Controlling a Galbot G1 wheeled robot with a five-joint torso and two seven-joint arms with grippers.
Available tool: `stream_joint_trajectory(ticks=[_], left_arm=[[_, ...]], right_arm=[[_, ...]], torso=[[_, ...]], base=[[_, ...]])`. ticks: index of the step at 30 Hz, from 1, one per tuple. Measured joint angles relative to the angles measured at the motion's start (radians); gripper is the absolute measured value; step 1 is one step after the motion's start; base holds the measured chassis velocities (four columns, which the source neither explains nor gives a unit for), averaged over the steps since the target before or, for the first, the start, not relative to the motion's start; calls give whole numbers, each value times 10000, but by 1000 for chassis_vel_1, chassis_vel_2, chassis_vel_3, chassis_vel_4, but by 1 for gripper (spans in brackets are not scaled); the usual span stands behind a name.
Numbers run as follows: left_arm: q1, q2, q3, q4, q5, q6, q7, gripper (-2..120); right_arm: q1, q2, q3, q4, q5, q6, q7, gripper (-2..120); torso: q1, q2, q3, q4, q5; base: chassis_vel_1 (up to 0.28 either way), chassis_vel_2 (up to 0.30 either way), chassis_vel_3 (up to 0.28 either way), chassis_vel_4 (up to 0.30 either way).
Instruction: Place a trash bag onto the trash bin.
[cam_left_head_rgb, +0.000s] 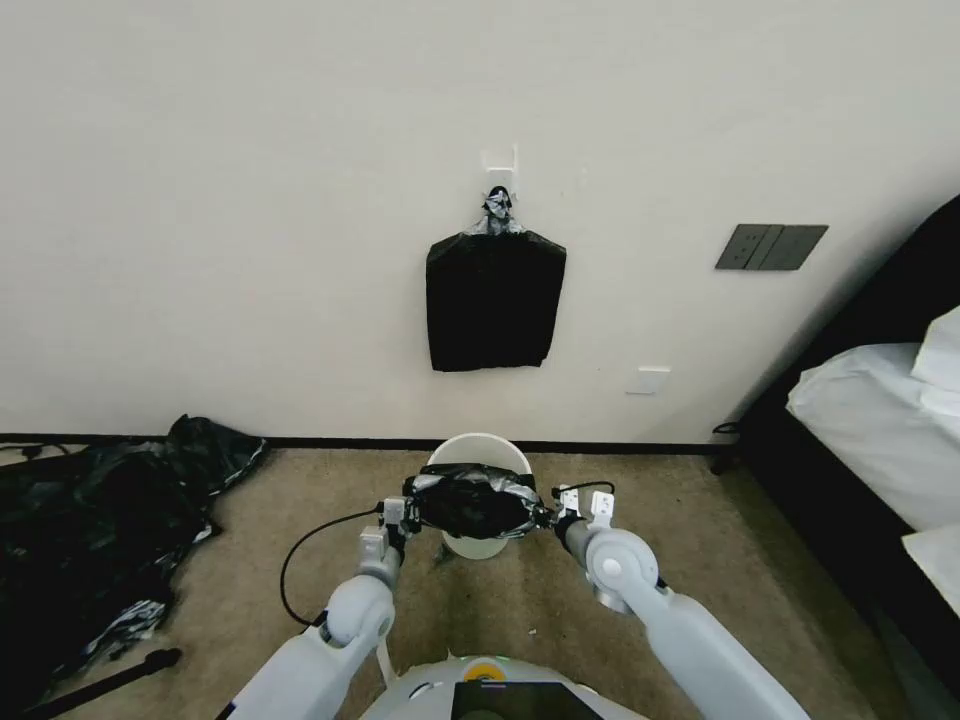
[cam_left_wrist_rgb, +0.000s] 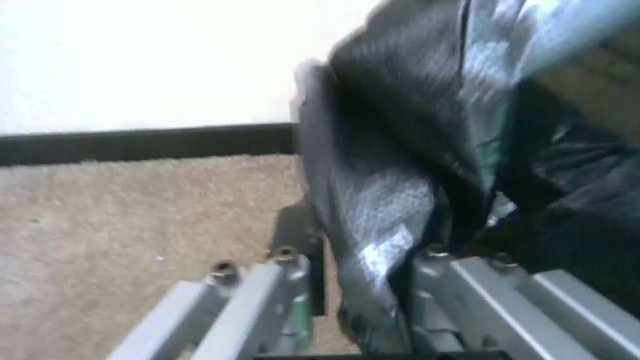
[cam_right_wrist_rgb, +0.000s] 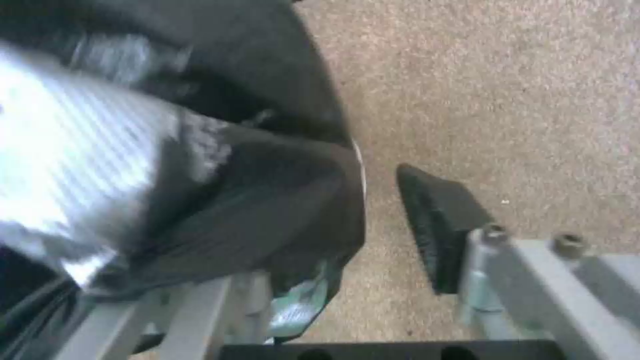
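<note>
The trash bag hangs stretched between the two grippers, a wrinkled glossy black bundle held over the mouth of the trash bin, whose cream-white rim shows just beyond the bag and whose lower wall shows just beneath it on the carpet. The left gripper sits at the bag's left end; in the left wrist view its two fingers stand a little apart with a fold of black film running down between them, but the left gripper is not pinching the bag's edge, and the rest of the bag bulges away beyond the fingertips. The right gripper sits at the bag's right end. In the right wrist view the right gripper has its jaws spread: one dark ribbed pad stands bare with carpet showing in the gap beside it, while the other finger is wrapped over by the bag, so the film drapes on one finger and is not squeezed between the pair. Both grippers lie level with each other, well apart, with the bin's opening between and just beyond them. On the wall behind the bin hangs a flat black bundle from a hook, and a large heap of black plastic sheeting lies on the floor far out past the left gripper
</note>
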Motion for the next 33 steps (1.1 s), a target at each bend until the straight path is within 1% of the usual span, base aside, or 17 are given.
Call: stream_joint_trajectory(ticks=[2,3,4,5,7,8,11,12,15,17,19,24,28,30,31,32,33], left_arm=[[262,105,-95,-267,139,1,-3,30],[262,105,-95,-267,139,1,-3,30],[420,140,-129,-401,169,10,-5,33],[583,166,-172,-530,199,10,-6,40],[888,207,-256,-753,265,11,-8,47],[888,207,-256,-753,265,11,-8,47],[1366,327,-427,-1184,348,0,-8,62],[1366,327,-427,-1184,348,0,-8,62],[1769,402,-567,-1633,381,0,-18,77],[1825,404,-582,-1732,402,0,-49,80],[1958,432,-605,-2061,509,1,-189,97],[1904,455,-627,-2167,526,7,-244,100],[2130,448,-742,-2534,589,20,-377,100],[2331,448,-889,-2826,764,21,-397,100],[2550,434,-1136,-3134,1113,-4,-393,100],[2550,434,-1136,-3134,1113,-4,-393,100],[2677,404,-1350,-3376,1283,-23,-380,100]], right_arm=[[-195,-111,12,340,-177,-1,14,52],[-195,-111,12,340,-177,-1,14,52],[-279,-150,16,496,-260,0,31,57],[-360,-190,16,677,-309,4,102,61],[-504,-258,14,996,-363,13,236,70],[-504,-258,14,996,-363,13,236,70],[-838,-341,12,1502,-633,24,287,85],[-838,-341,12,1502,-633,24,287,85],[-1300,-441,59,1913,-1088,55,289,97],[-1413,-472,80,2027,-1139,61,288,99],[-1653,-539,124,2388,-1376,85,271,100],[-1692,-653,154,2620,-1794,228,253,100],[-1958,-858,292,3125,-1885,268,281,100],[-2113,-950,364,3447,-1895,308,342,100],[-2203,-1057,446,3815,-1922,416,348,100],[-2203,-1057,446,3815,-1922,416,348,100],[-2158,-1110,506,4002,-1963,489,279,100]], torso=[[0,0,0,1,1],[0,0,0,1,1],[0,0,0,1,-1],[-1,0,-1,1,0],[-1,0,-1,1,-1],[-1,0,-1,1,-1],[-1,0,-1,0,0],[-1,0,-1,0,0],[0,0,-1,1,1],[-1,0,-1,0,0],[-2,0,-1,1,0],[-2,0,-1,0,0],[-2,0,-1,2,0],[-2,0,-1,-1,1],[-2,0,-1,-3,0],[-2,0,-1,-3,0],[-2,0,-1,-2,-1]], base=[[0,0,0,0],[0,0,0,0],[0,0,0,0],[0,0,0,0],[0,0,0,0],[0,0,0,0],[0,0,0,0],[0,0,0,0],[0,0,0,0],[0,0,0,0],[0,0,0,0],[0,0,0,0],[0,0,0,0],[0,0,0,0],[0,0,0,0],[0,0,0,0],[0,0,0,0]])
